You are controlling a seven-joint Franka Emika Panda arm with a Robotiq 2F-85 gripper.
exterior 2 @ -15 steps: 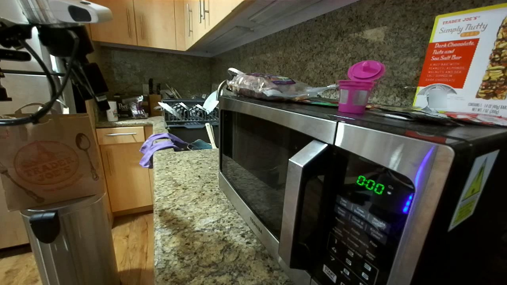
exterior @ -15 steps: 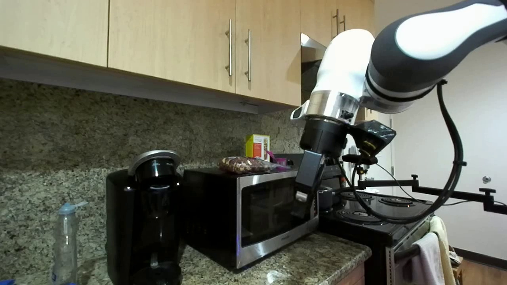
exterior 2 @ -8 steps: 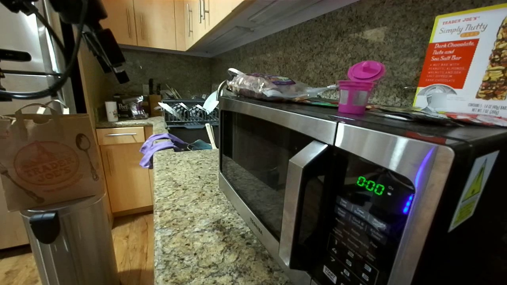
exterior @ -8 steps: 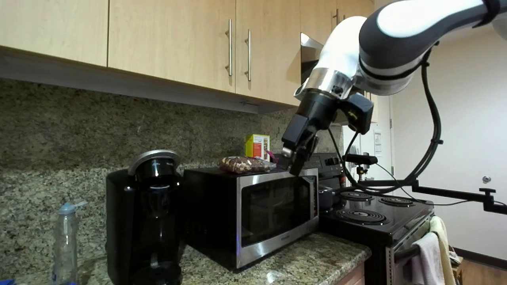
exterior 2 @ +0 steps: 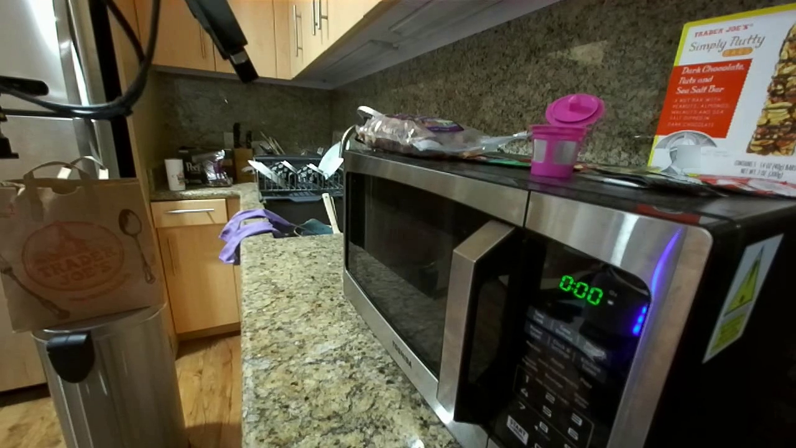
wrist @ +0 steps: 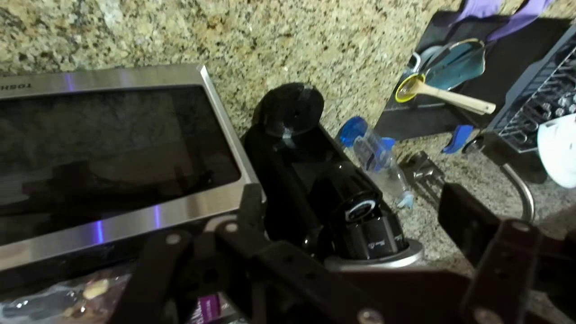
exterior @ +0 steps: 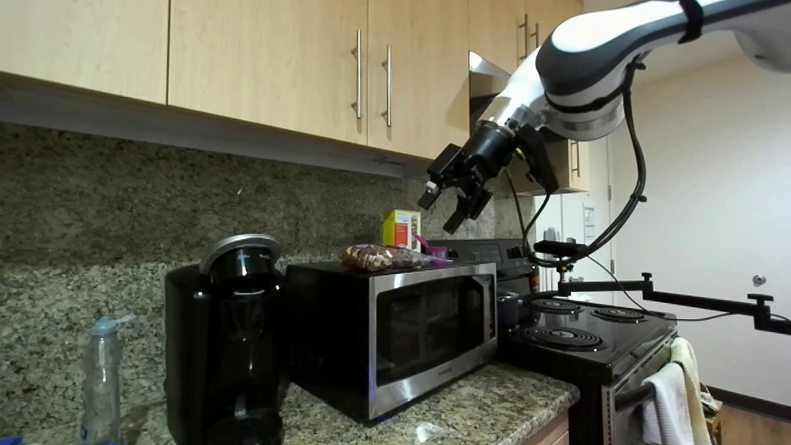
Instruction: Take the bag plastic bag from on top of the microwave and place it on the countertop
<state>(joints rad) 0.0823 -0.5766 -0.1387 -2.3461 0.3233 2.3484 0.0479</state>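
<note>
With an empty, wide-spread claw (exterior: pixel 439 212), could topple the pink cup (exterior 2: pixel 555 151) by dragging the bag (exterior 2: pixel 407 136) sideways against it.

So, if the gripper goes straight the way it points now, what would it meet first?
Probably the coffee maker; in the wrist view it stands ahead of the open gripper. Depth is unclear, so clipping the microwave first is possible.
</note>
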